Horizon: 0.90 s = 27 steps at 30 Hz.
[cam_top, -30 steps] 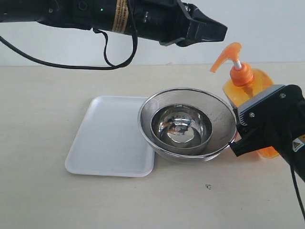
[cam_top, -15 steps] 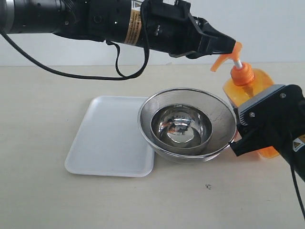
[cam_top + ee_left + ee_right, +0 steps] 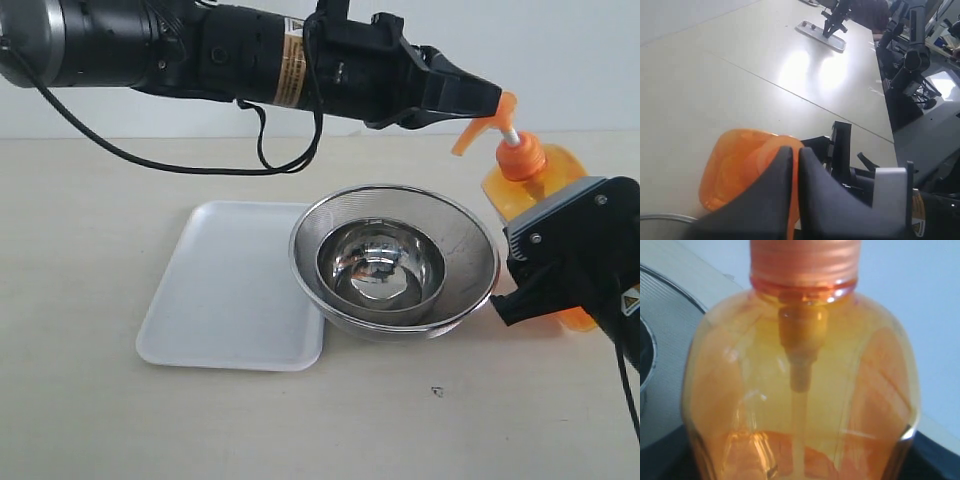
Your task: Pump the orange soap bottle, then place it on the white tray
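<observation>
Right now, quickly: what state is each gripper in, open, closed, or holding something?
Left gripper: closed, holding nothing, fingertips at the orange pump head.
Right gripper: closed on the tall clear orange plastic soap bottle.

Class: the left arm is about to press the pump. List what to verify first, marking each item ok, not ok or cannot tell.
1. Left hand at the pump head: ok, shut, tip at the nozzle.
2. White stem raised, unpressed: ok.
3. Right hand clamping the orange soap bottle: ok.
4. White tray bare for placing: ok.
5. Mesh bowl apart from the tray: not ok, its rim overlaps the tray's edge.
</observation>
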Motion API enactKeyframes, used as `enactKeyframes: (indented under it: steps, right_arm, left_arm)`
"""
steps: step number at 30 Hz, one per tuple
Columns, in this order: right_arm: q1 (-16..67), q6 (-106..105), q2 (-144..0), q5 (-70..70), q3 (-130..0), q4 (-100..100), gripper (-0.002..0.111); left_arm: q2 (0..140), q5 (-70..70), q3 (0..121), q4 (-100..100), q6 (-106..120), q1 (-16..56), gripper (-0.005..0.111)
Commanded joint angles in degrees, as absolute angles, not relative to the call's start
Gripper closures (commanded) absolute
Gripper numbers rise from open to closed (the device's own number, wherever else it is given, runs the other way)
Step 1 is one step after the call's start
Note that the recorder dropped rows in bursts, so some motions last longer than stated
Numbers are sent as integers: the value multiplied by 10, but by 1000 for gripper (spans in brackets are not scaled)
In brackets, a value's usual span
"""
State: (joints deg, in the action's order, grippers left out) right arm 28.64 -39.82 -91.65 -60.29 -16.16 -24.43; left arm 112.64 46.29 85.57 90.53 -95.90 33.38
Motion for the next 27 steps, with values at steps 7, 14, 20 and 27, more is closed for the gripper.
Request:
enactKeyframes:
  steps: [7,14,20,27]
  right_arm:
    - [292,-379,-910,-622,-168,-185,108]
    - [292,-378,-910,-618,-168,-173,108]
    - [292,-377,-910,-618,-168,-173,108]
    - [292,-372,-910,-618,-168,-177,108]
  left_arm:
    - [1179,450,847,946,-949,340,102]
    - [1180,450,847,924,-934,340,102]
    - [1180,450,847,924,-930,340,102]
    - [1179,450,847,924,-930,339,102]
